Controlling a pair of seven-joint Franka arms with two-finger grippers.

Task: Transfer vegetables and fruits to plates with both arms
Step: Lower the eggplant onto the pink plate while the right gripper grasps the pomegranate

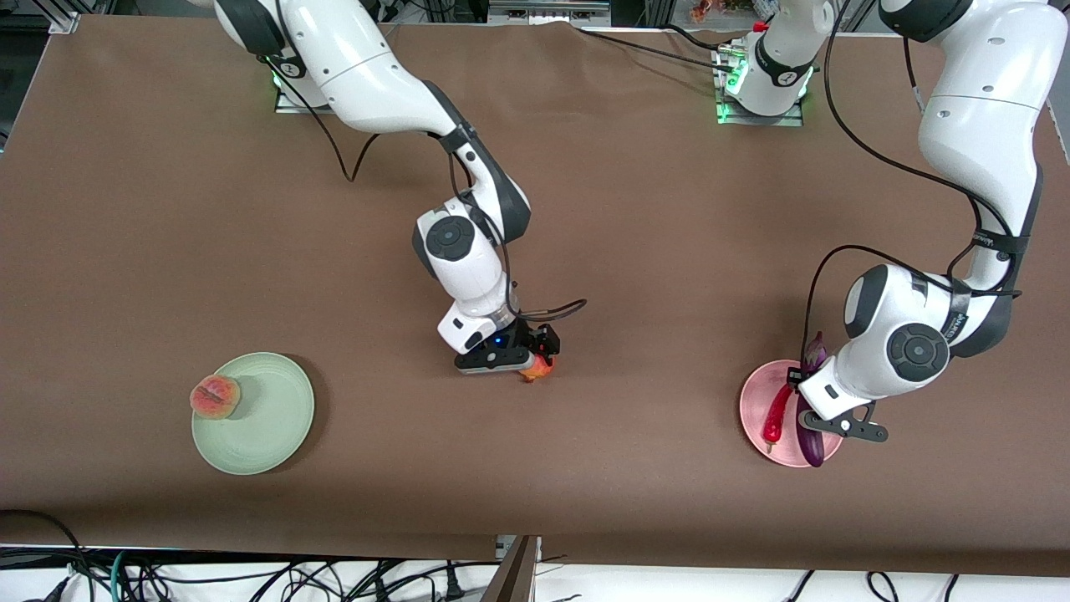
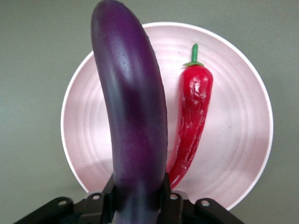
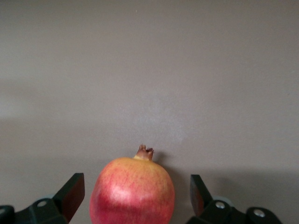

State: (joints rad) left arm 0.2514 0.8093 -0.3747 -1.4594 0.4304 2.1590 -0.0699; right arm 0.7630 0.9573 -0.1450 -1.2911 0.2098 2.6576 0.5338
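Pink round shallow plate (image 1: 756, 401) near the left arm's end of the brown desk (image 1: 167, 209), with two vegetables in it. Short curved bright red chili pepper (image 1: 776, 415) flat on the pink plate. Just beside the chili, a long shiny purple eggplant (image 1: 809, 441), one end past the plate's rim. Left black pincer (image 2: 138, 198) over the pink plate, fingers (image 2: 171, 198) opening on both sides of the eggplant.

Pale mint green round plate (image 1: 267, 426) near the right arm's end of the desk. One round pink and yellow peach (image 1: 215, 396) in it, right at the rim.

Round red-orange pomegranate-like fruit with a small nub (image 3: 132, 191) on the bare desk between the two plates, in no plate. Right black pincer (image 3: 135, 196) down around that fruit, wide, with a gap on each side.
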